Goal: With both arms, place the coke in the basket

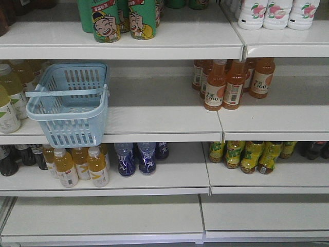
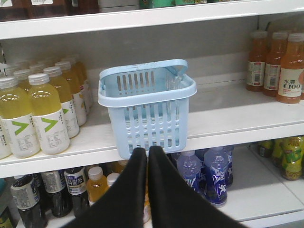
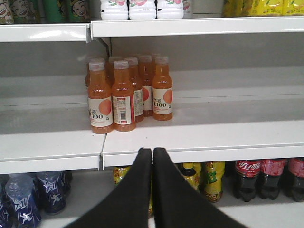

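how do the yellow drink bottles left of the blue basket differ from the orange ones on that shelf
The clear plastic bottles of pale yellow drink are squat and broad; the plastic bottles of orange drink are slimmer, narrower-necked. The yellow ones wear white wraps with a green arrow; the orange ones, white-and-orange labels printed C100. The yellow ones stand left of the light blue slotted plastic basket, the orange ones right. Both stand upright, pale-capped.

- Light blue basket [image 2: 148, 124] stands at the shelf [image 2: 228, 118] front edge.
- Left gripper [image 2: 146, 150] is well back from the shelf, jaws pressed together.
- Yellow drink bottles [image 2: 45, 114] stand left of the basket.
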You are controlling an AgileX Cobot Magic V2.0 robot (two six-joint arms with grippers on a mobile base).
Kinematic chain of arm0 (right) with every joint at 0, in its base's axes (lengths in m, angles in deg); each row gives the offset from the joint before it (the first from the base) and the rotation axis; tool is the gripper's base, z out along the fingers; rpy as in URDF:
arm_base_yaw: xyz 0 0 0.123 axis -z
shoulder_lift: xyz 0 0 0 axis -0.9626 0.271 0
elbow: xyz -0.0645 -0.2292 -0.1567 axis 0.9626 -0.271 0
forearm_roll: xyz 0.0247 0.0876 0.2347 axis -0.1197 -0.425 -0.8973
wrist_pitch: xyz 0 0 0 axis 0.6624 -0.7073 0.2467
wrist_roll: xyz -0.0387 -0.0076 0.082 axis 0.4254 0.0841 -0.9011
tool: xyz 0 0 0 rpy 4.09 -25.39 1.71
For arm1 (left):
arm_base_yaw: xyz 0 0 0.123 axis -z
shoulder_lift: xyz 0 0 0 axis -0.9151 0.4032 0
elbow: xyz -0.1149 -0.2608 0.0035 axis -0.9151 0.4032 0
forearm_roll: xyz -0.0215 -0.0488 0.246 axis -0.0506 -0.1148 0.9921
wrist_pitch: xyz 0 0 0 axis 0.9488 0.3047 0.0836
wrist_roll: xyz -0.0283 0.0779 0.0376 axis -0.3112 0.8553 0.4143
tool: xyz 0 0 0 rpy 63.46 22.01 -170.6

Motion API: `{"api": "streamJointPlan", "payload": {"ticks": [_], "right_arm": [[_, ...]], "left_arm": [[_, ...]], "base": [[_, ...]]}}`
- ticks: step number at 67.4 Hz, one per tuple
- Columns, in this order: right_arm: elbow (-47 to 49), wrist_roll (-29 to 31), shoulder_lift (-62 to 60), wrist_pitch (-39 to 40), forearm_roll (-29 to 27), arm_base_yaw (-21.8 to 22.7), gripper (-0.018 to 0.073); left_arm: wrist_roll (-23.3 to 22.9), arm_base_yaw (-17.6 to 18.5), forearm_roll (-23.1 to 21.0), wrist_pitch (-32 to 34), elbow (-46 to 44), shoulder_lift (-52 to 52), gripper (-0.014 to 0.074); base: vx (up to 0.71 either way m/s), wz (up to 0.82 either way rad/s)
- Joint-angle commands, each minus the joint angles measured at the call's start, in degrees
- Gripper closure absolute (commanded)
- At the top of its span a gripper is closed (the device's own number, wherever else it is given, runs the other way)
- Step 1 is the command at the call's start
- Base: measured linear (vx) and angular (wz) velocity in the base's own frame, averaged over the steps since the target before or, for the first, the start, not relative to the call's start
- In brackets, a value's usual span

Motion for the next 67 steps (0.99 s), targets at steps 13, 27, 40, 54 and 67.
{"api": "streamJointPlan", "payload": {"ticks": [13, 27, 40, 54, 67], "right_arm": [[-0.43, 0.27, -0.74, 4.05, 0.45, 0.1, 0.0569], [-0.43, 0.27, -0.74, 3.99, 0.45, 0.1, 0.0569], [-0.43, 0.27, -0.74, 4.0, 0.45, 0.1, 0.0569], [-0.43, 0.27, -0.74, 4.0, 0.45, 0.1, 0.0569], [-0.43, 0.27, -0.74, 4.0, 0.45, 0.1, 0.0569]], "left_arm": [[-0.02, 0.23, -0.4, 4.55, -1.9, -1.13, 0.0603], [-1.1, 0.23, -1.1, 8.09, -1.9, -1.13, 0.0603], [-4.23, 0.23, -1.94, 12.55, -6.2, 2.47, 0.0603], [-4.1, 0.23, -1.94, 11.28, -18.13, 19.19, 0.0603], [-4.17, 0.23, -1.94, 10.56, -31.88, 38.06, 0.0603]], "base": [[0.0, 0.0], [0.0, 0.0], [0.0, 0.0], [0.0, 0.0], [0.0, 0.0]]}}
